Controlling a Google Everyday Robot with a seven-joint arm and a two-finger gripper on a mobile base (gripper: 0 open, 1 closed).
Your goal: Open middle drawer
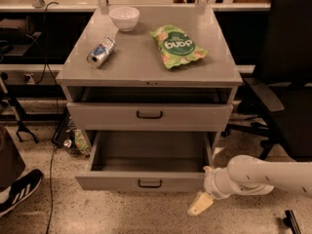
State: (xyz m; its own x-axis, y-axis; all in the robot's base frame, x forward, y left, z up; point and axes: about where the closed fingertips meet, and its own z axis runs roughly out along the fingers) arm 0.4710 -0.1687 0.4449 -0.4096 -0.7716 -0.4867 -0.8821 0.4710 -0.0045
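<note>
The grey cabinet (146,77) shows two drawer fronts. The upper front (195,115), with a dark bar handle, stands slightly out, with a dark gap above it. Below it the middle drawer (107,182) is pulled far out, its inside empty and its dark handle (149,183) at the centre of the front. Anything lower is hidden under it. My gripper (201,204), on a white arm coming in from the right, hangs low near the floor. It is just off the open drawer's front right corner, apart from the handle and holding nothing.
On the cabinet top are a white bowl (124,17), a lying can (101,52) and a green chip bag (177,46). A black office chair (287,82) stands at the right. A person's shoe (17,191) is at the lower left. Cables (48,130) hang at the left.
</note>
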